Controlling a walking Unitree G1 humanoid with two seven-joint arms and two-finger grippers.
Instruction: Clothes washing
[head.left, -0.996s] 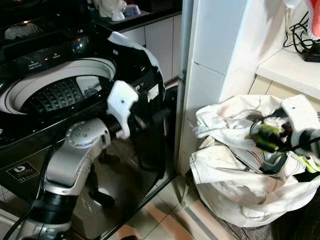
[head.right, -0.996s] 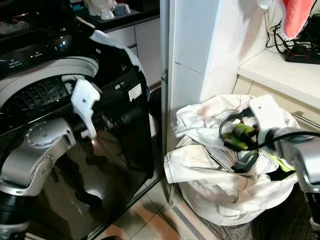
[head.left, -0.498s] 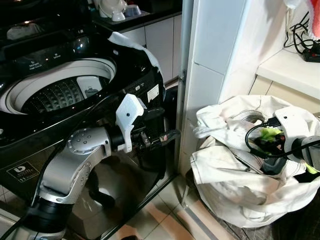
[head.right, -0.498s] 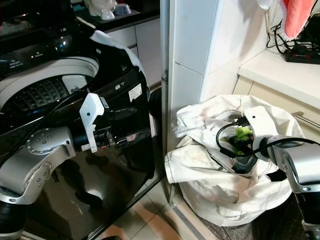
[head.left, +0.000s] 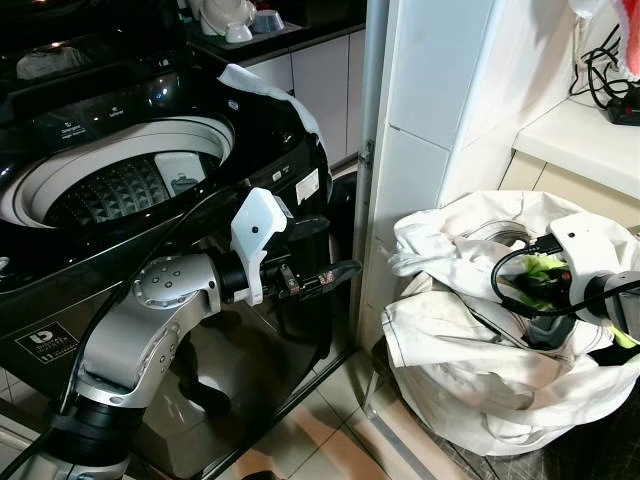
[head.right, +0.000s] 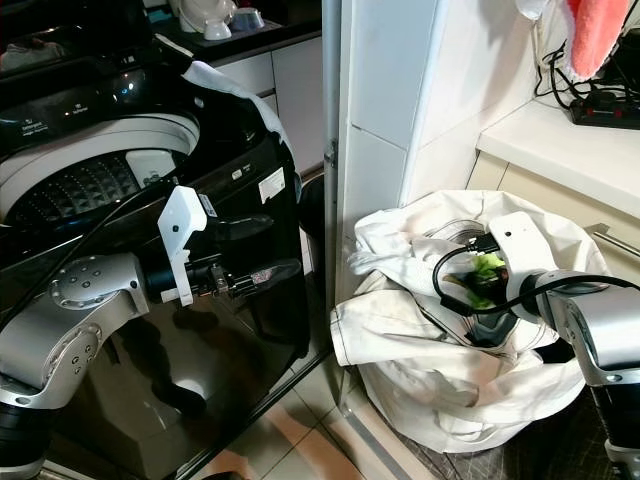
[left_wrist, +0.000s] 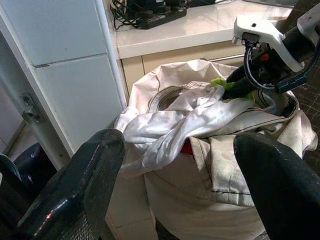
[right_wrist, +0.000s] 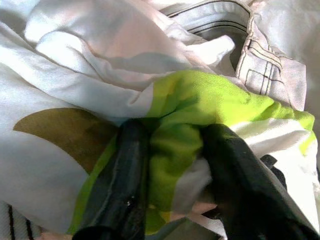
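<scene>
Room: tiled laundry corner, white wall column in the middle, white bench at far right.
Washing machine: on the left, black top-loader, lid up, drum open.
Left gripper: beside the machine front, fingers spread, holding nothing.
Laundry bag: white cloth sack on the floor, right of the column, heaped with clothes.
Right gripper: in the bag's mouth, fingers pinched on the green and white garment.
Handling: likely light, limp and prone to snagging; a bunched fold gives the surest hold.
</scene>
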